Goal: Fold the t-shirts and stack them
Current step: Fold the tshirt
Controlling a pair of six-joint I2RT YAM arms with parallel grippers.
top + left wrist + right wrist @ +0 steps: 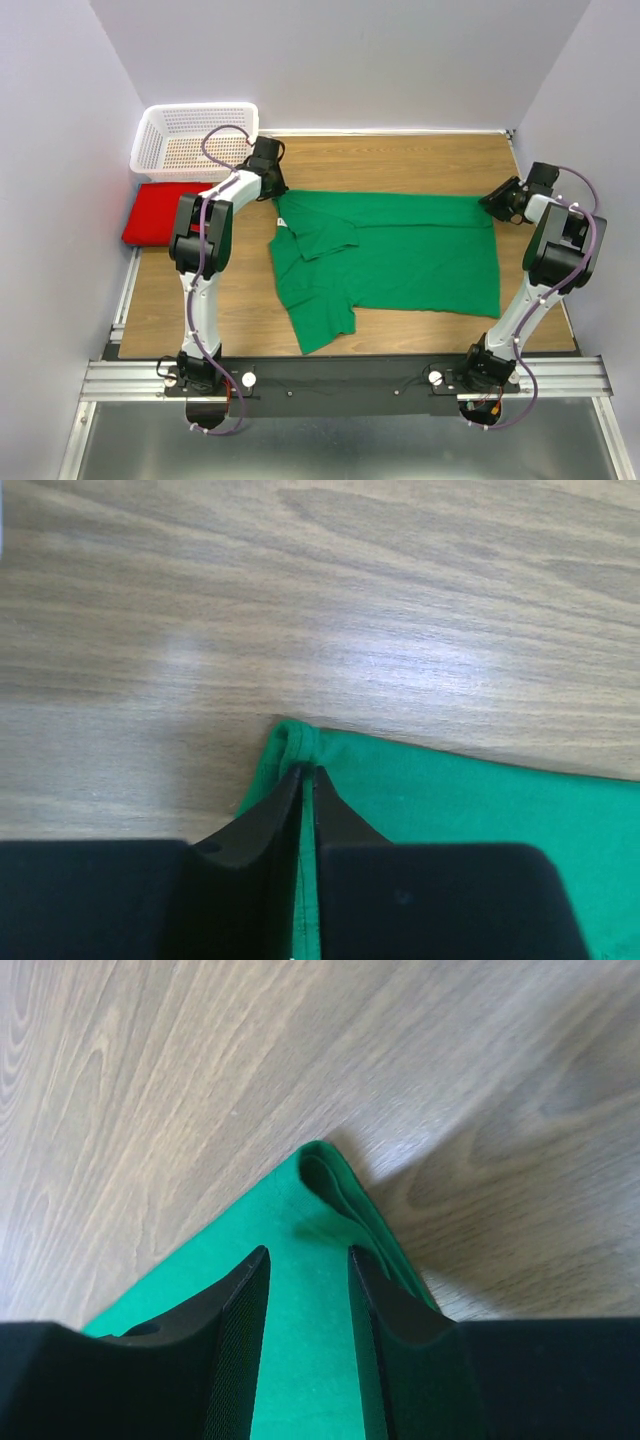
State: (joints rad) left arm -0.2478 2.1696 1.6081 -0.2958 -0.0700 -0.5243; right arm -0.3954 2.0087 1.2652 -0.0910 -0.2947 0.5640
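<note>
Left gripper [308, 773] pinches green t-shirt [420, 255], crosswise, neck left

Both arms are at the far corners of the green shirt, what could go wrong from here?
The left gripper is shut on just the corner tip of the green shirt, so the cloth could slip out when lifted.
The right gripper is open over its corner; if only the left pulls, the shirt may drag askew.
One sleeve lies rumpled across the body and could bunch inside the fold.
</note>
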